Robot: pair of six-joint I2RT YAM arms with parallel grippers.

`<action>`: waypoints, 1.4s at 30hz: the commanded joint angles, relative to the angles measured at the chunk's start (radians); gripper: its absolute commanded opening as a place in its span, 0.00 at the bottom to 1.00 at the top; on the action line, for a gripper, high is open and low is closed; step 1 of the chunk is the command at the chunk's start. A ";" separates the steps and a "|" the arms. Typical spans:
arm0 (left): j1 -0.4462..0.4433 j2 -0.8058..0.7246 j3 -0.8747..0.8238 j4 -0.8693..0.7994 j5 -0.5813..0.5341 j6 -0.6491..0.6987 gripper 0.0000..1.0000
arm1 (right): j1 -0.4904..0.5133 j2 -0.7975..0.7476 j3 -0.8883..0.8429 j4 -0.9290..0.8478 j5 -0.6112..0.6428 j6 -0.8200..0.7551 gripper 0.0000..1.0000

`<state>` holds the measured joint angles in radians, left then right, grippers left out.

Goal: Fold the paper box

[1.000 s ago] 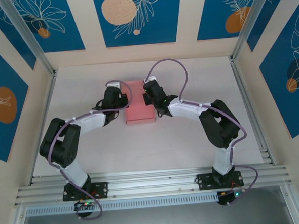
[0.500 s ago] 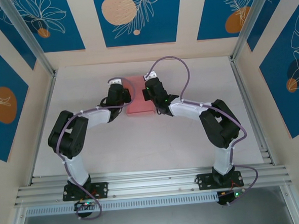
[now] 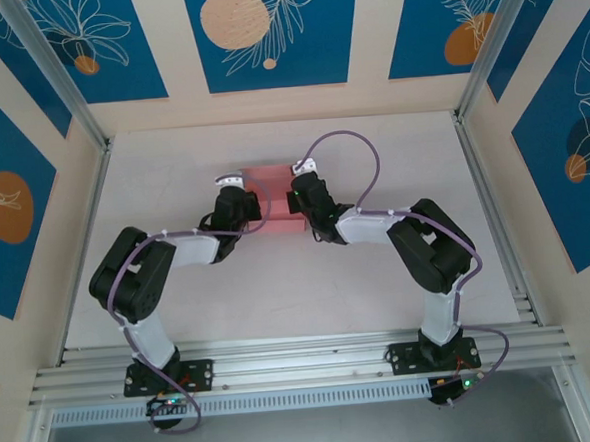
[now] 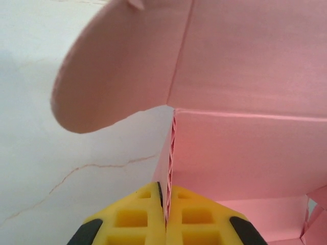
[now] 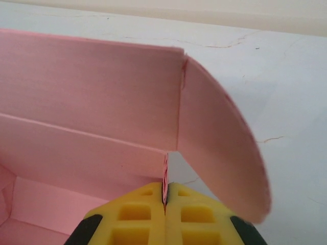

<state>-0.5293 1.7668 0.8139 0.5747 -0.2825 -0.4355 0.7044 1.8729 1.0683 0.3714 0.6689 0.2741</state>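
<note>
Pinching the paper box (image 3: 271, 182) from both sides, the 2 arms meet in the far middle of the white counter (image 3: 179, 288). The left hand (image 4: 165, 204) is shut tight on the box's left side wall. The right hand (image 5: 165, 199) is shut tight on its right side wall. A round pink flap (image 4: 112, 66) sticks out past each hand. The box is open on top
</note>
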 commanded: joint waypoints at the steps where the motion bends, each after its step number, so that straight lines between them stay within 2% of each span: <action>1: -0.090 -0.025 -0.032 0.034 0.156 0.008 0.04 | 0.087 -0.026 -0.008 0.075 -0.127 0.041 0.00; 10: -0.145 0.000 -0.087 0.119 0.064 0.030 0.02 | 0.147 -0.015 0.025 0.033 -0.071 0.071 0.00; 21: -0.164 -0.060 -0.197 0.119 0.043 -0.054 0.10 | 0.247 -0.097 -0.211 0.156 0.020 0.121 0.00; 26: -0.181 -0.071 -0.247 0.141 0.022 -0.071 0.10 | 0.299 -0.094 -0.242 0.172 0.083 0.195 0.00; 30: -0.190 -0.078 -0.262 0.142 0.016 -0.065 0.10 | 0.323 -0.081 -0.193 0.119 0.143 0.215 0.00; 36: -0.190 -0.105 -0.291 0.119 -0.014 -0.078 0.09 | 0.332 -0.080 -0.201 0.160 0.178 0.190 0.00; 42: -0.190 -0.179 -0.299 0.061 -0.025 -0.042 0.09 | 0.318 -0.113 -0.213 0.203 0.167 0.062 0.00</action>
<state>-0.6456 1.6131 0.5266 0.7086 -0.4622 -0.4976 0.9909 1.7622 0.8482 0.4820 0.9833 0.3996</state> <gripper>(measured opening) 0.094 0.060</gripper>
